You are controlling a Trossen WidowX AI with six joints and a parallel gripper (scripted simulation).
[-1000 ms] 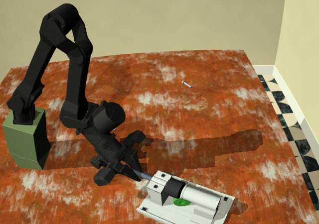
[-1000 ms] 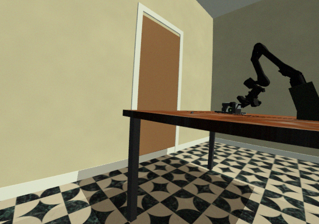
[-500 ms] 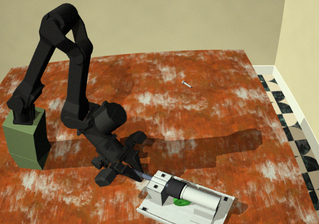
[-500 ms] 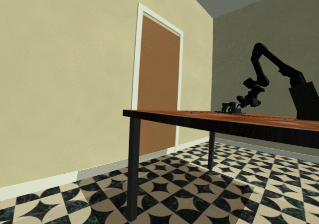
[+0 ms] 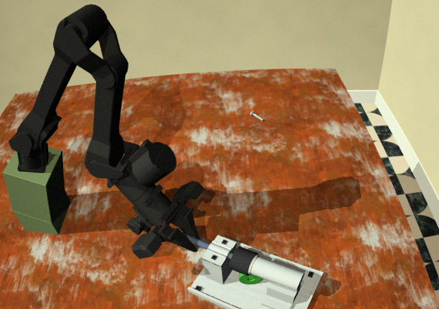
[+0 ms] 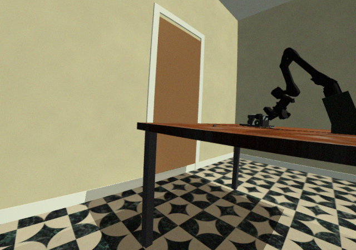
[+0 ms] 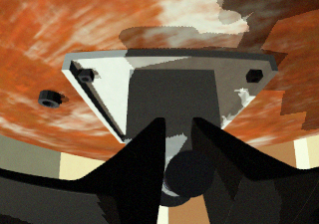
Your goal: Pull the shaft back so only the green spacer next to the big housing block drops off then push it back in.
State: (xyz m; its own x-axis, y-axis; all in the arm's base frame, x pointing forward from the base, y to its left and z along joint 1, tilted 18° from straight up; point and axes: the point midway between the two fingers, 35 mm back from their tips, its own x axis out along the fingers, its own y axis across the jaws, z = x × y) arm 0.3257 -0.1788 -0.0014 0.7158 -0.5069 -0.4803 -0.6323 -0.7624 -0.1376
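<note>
Steel-grey and thin, the shaft (image 5: 199, 242) sticks out of the small bearing block (image 5: 217, 255) toward the arm, and the gripper (image 5: 187, 237) is clamped on its free end, jaws narrow with the rod between them. Judging by its look, the shaft is stiff, smooth and light, so it should slide easily along its own line but could slip in the fingers or bind if pulled off-axis; the exposed end, where the hold sits now, is the only sensible place to take it. Further right on the white base plate (image 5: 198, 288), a black sleeve (image 5: 243, 260) sits next to the block, then the pale big housing (image 5: 276, 270). Below them a green spacer (image 5: 251, 279) lies flat on the plate, off the shaft, so the pull-back looks done and the push home is what remains. A small loose bolt (image 5: 256, 116) lies well apart on the table (image 5: 301, 150).

Only the top view shows the green spacer and how much shaft is out. Seen from the wrist, the round shaft end (image 7: 189, 172) sits squarely between the two dark fingers, facing the block. From across the room, the exterior view only confirms that the gripper (image 6: 269, 113) sits low, near the table top.
</note>
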